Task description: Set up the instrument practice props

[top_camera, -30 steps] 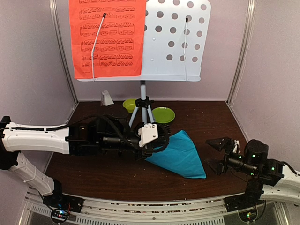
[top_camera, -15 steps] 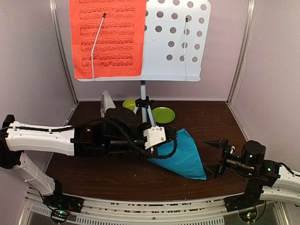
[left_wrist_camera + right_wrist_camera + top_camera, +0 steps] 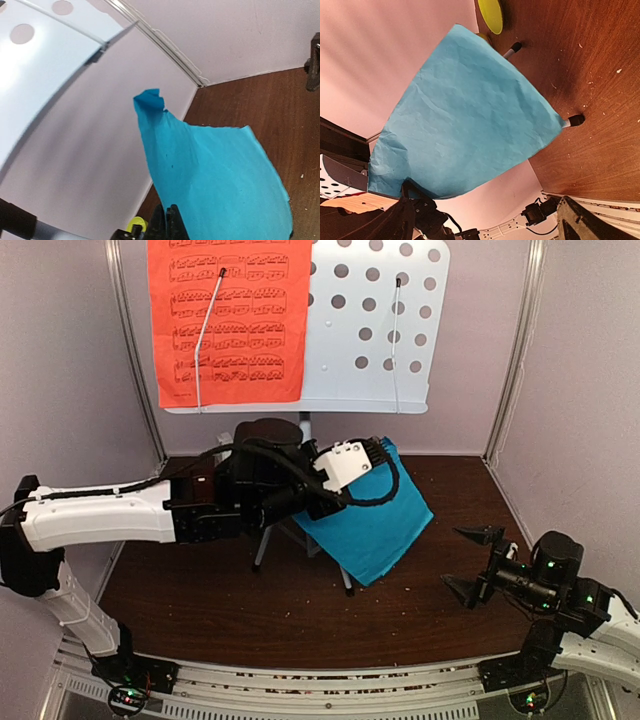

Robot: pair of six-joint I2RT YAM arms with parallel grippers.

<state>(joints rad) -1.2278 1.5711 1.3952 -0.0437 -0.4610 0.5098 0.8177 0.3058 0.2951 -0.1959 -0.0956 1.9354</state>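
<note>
On the desk (image 3: 380,330), red sheet (image 3: 228,320) shows music staves.

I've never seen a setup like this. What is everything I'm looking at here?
music-stand desk: one, pale grey with holes, upright at the back
red sheet: one, red-orange, on the desk's left half
blue sheet: one, blue, lifted in front of the tripod
tripod: one, grey with black feet, under the desk, mostly hidden
plate: one, lime green, on the table near a tripod foot
table: one, dark brown wood, under everything
left arm: one, white and black, jaws shut on the blue sheet
right arm: one, black and white, low on the right, jaws open and empty
</note>
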